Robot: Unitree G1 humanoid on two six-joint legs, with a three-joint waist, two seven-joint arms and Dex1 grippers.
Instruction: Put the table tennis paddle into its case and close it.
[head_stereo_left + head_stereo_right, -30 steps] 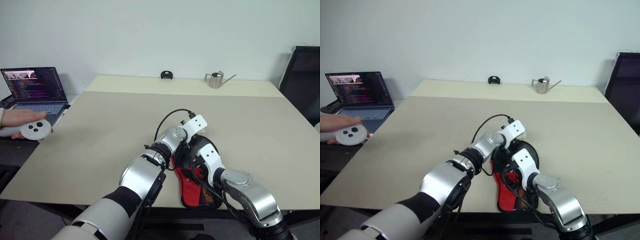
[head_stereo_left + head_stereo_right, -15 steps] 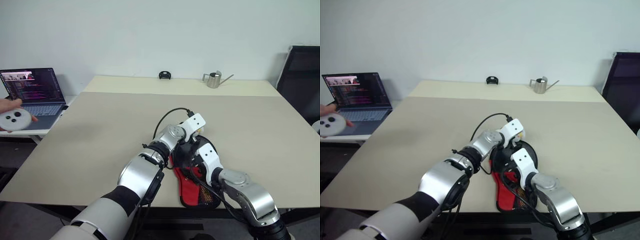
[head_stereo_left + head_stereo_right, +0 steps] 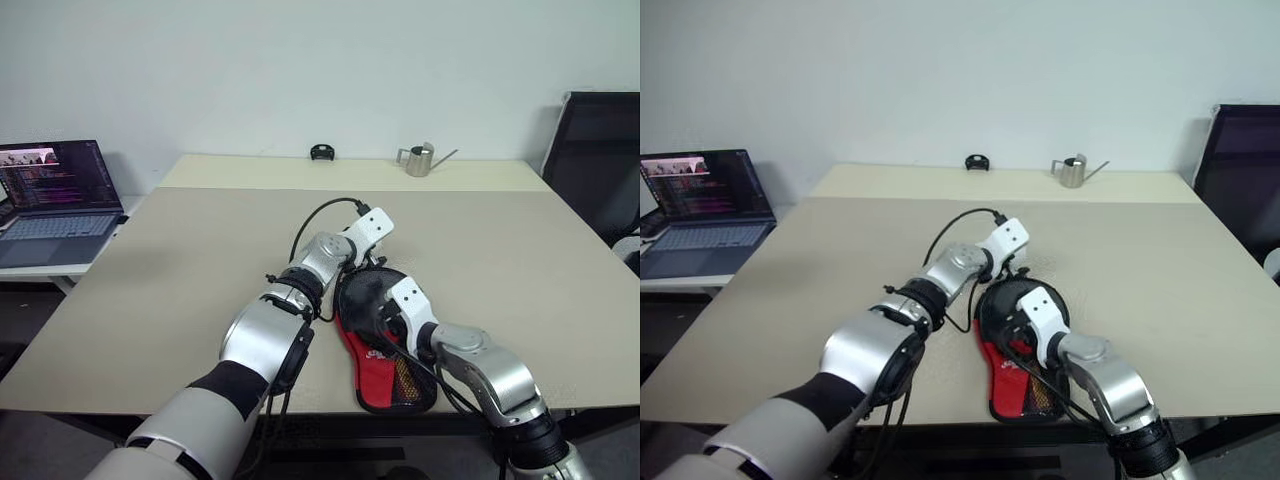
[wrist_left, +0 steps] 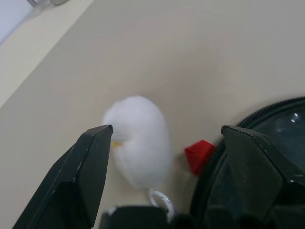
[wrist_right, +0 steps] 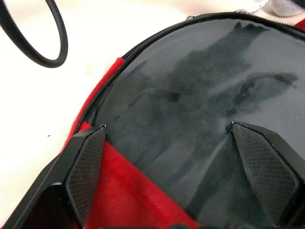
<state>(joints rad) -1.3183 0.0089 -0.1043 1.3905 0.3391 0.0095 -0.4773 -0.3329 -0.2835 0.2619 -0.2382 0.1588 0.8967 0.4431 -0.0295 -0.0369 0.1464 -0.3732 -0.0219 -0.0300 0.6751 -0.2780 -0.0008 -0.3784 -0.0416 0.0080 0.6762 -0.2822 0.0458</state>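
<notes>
While case point(image 3: 385, 345) lies on table point(image 3: 180, 270), left hand point(image 4: 164, 143) gapes over ball charm point(image 4: 139, 139); right hand point(image 5: 167, 133) gapes over black face.

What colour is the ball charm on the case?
White, with a hint of yellow; the ball charm shows best in the left wrist view, beside the case.

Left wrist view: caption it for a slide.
Open left gripper over the white ball charm beside the case on the table.
</notes>
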